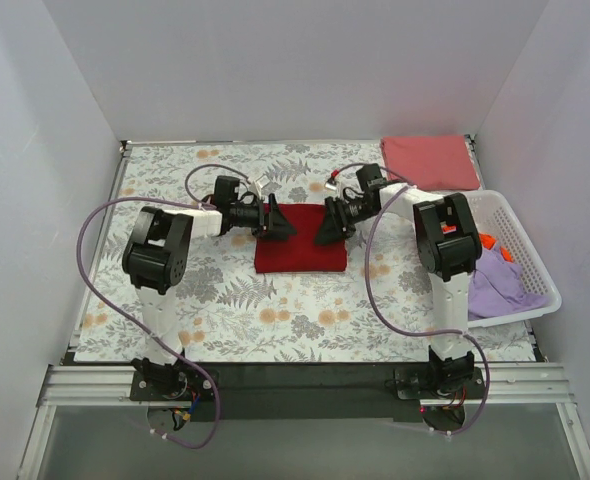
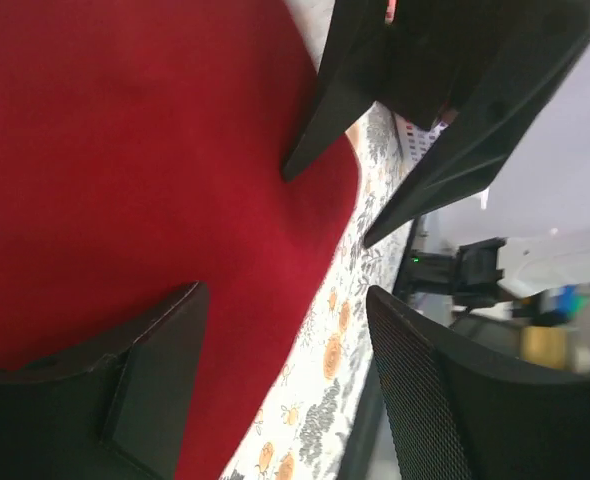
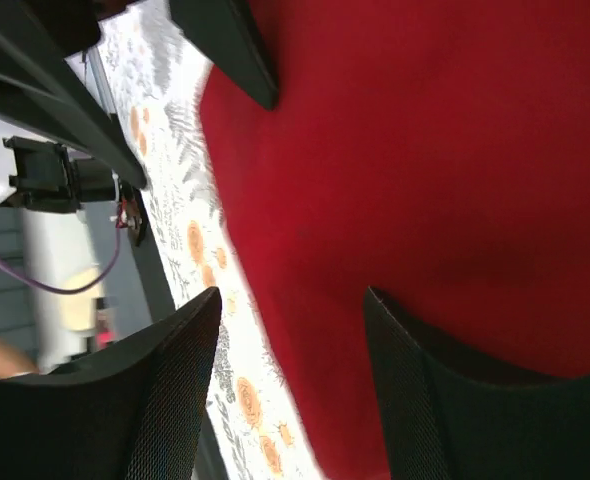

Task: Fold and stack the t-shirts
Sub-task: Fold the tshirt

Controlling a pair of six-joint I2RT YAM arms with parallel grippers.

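At the middle of the bench, on the grey-and-orange floral cloth, lies the deep crimson folded t-shirt, a flat rectangle. From above, my left end effector sits at its left edge and my right end effector at its right edge, tips facing each other. The wrist views show the jaws: both stand wide and hold nothing. In each, one finger shows against crimson fabric and the other against the floral print. Only the top view shows the rest. A folded pinkish-red t-shirt lies at the far right corner. A white plastic lattice basket on the right holds a crumpled lavender t-shirt, with something orange behind it.
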